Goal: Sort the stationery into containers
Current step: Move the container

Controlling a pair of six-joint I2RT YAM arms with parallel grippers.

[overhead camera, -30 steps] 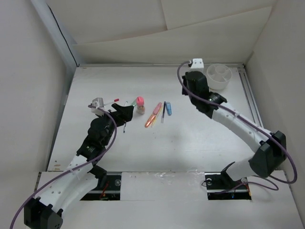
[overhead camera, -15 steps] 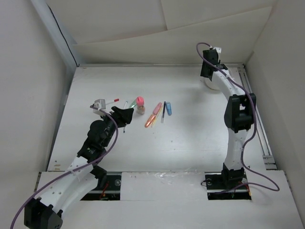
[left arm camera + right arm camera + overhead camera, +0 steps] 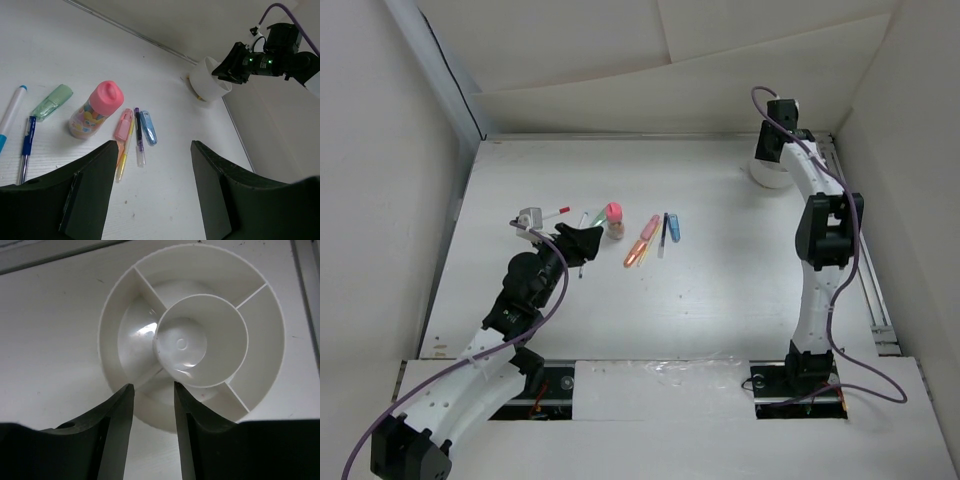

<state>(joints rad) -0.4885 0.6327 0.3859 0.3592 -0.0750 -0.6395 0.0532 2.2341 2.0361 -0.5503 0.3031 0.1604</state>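
- The white table (image 3: 720, 300) is seen from above, and both arms are bolted at its near edge.
- The right gripper (image 3: 152, 387) is held right over the white cup (image 3: 200, 270), which is set in the far right corner of the table. Its fingers are parted by a small gap, and nothing is gripped.
- The left gripper (image 3: 154, 145) is held above the table, near the stationery. Its fingers are spread wide, and nothing is gripped.
- The cup is split inside into a round middle part with outer parts around it.
- The pink-capped bottle (image 3: 97, 107) is stood upright in the middle left of the table, well apart from the cup.
- A pink marker (image 3: 123, 125) and a blue marker (image 3: 148, 134) are laid flat just right of the bottle.
- A green marker (image 3: 52, 101) and a white marker (image 3: 12, 112) are laid left of the bottle.
- A thin dark pen (image 3: 139, 137) is laid between the pink and blue markers.
- A thin blue pen (image 3: 26, 145) is laid beside the white marker.
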